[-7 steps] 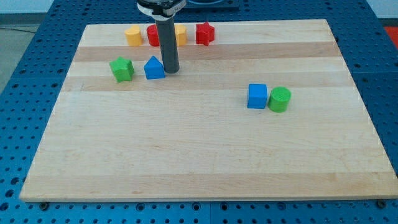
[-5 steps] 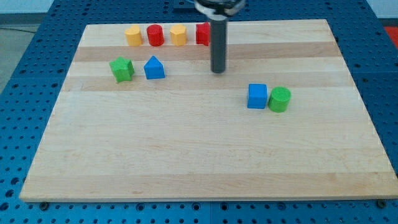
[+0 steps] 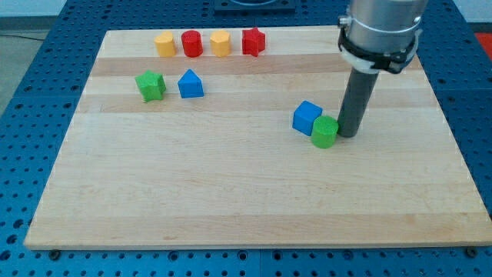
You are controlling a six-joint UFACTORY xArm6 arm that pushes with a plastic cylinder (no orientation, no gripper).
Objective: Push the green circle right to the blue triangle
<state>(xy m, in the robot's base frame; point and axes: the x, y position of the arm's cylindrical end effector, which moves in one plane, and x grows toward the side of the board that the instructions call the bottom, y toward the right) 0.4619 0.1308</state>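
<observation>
One green circle (image 3: 324, 131) touches my tip (image 3: 347, 135) and the blue cube (image 3: 307, 117).

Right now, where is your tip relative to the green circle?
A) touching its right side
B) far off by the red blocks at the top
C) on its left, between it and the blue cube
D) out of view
A: my tip sits right against the view's right side of the green circle, which in turn touches the blue cube on its left.

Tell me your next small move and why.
Probably keep pushing toward the view's left: my tip sits against the green circle's right side, the blue triangle lies far up-left, and the blue cube touching the circle may get in the way.
</observation>
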